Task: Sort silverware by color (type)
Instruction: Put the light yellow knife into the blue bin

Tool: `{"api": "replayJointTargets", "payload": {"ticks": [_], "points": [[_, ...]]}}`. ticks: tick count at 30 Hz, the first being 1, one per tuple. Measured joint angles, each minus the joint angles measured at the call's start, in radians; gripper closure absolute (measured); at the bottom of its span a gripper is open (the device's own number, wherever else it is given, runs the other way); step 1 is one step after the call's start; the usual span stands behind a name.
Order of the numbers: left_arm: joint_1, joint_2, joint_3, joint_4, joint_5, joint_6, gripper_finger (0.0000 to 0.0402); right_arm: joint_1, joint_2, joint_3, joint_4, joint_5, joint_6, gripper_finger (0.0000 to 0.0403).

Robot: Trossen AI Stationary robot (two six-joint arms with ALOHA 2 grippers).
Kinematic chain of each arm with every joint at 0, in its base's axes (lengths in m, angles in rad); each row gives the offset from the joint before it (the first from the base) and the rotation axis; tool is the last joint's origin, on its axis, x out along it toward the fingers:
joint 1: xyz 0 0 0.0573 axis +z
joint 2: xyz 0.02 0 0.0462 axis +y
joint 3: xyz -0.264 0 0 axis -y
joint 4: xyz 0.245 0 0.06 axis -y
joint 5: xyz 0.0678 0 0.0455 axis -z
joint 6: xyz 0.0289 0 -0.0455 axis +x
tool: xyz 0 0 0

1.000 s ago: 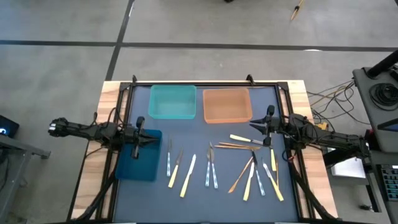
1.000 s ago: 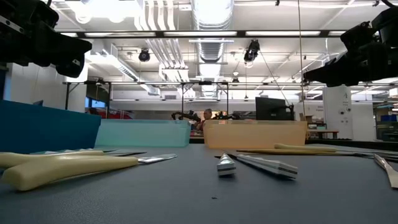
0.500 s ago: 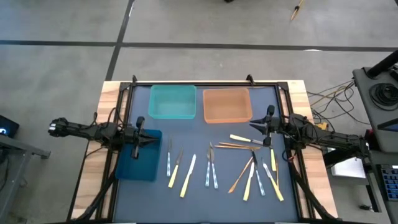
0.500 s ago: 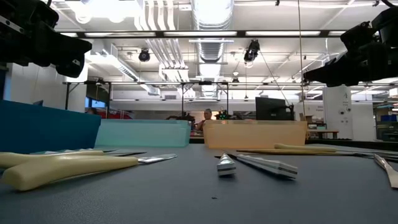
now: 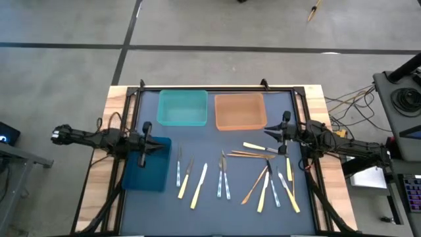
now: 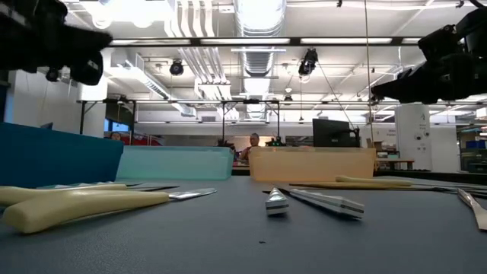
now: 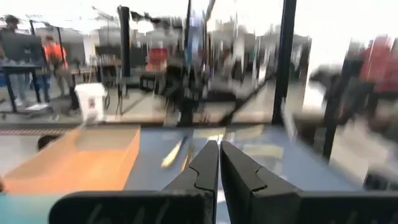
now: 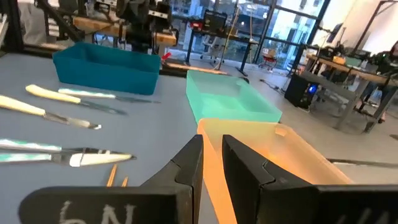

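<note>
The silverware (image 5: pixel 223 176) lies flat and scattered on the dark mat: pale yellow pieces (image 5: pixel 198 186), silvery grey ones (image 5: pixel 179 172) and orange-tan ones (image 5: pixel 253 155), with a crossed heap (image 5: pixel 273 183) toward the right. My left gripper (image 5: pixel 148 146) hovers over the dark blue bin (image 5: pixel 146 168), its fingers shut (image 7: pixel 219 158) and empty. My right gripper (image 5: pixel 276 139) hovers beside the orange bin (image 5: pixel 240 112), above the heap's far end. Its fingers (image 8: pixel 212 155) stand a narrow gap apart and hold nothing.
Three bins stand on the mat: teal (image 5: pixel 182 107) and orange along the far edge, dark blue at the left. A black frame (image 5: pixel 217 90) borders the mat. In the low view a pale yellow handle (image 6: pixel 84 204) and a silvery piece (image 6: pixel 316 200) lie nearest. People show in the room behind.
My left gripper has begun to move: it shows blurred and slightly higher in the low view. My right gripper and the silverware have kept still.
</note>
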Motion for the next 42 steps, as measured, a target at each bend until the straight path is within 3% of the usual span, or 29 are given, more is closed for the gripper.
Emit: {"api": "replayJointTargets", "payload": {"ticks": [3, 5, 10, 15, 20, 28, 36, 42], "points": [[0.0, 0.001, 0.0, 0.12, -0.005, -0.164, 0.0401, 0.002, 0.0, 0.0, 0.001, -0.025, 0.337, 0.0351], [0.0, 0.0, 0.0, 0.211, -0.022, -0.179, 0.0401, 0.002, 0.0, 0.0, 0.021, -0.013, 0.531, 0.0351], [0.0, 0.0, 0.0, 0.367, -0.026, -0.136, 0.0401, 0.0, 0.0, 0.0, 0.098, 0.101, 0.606, 0.0351], [0.0, 0.0, 0.0, 0.426, -0.075, -0.114, 0.0401, 0.001, 0.006, 0.0, 0.184, 0.104, 0.639, 0.0351], [0.001, 0.022, 0.001, 0.439, -0.144, 0.09, 0.0401, 0.001, 0.039, 0.0, 0.184, 0.105, 0.655, 0.0351], [0.0, 0.188, 0.011, 0.713, -0.131, 0.159, 0.0401, 0.002, 0.123, 0.102, 0.164, 0.097, 0.637, 0.0351], [0.0, 0.402, 0.174, 0.572, -0.13, 0.1, 0.0401, 0.002, 0.25, 0.343, -0.14, 0.098, 0.588, 0.0351], [0.0, 0.495, 0.38, 0.175, -0.183, 0.099, 0.0401, 0.002, 0.342, 0.498, -0.37, 0.098, 0.592, 0.0351]]}}
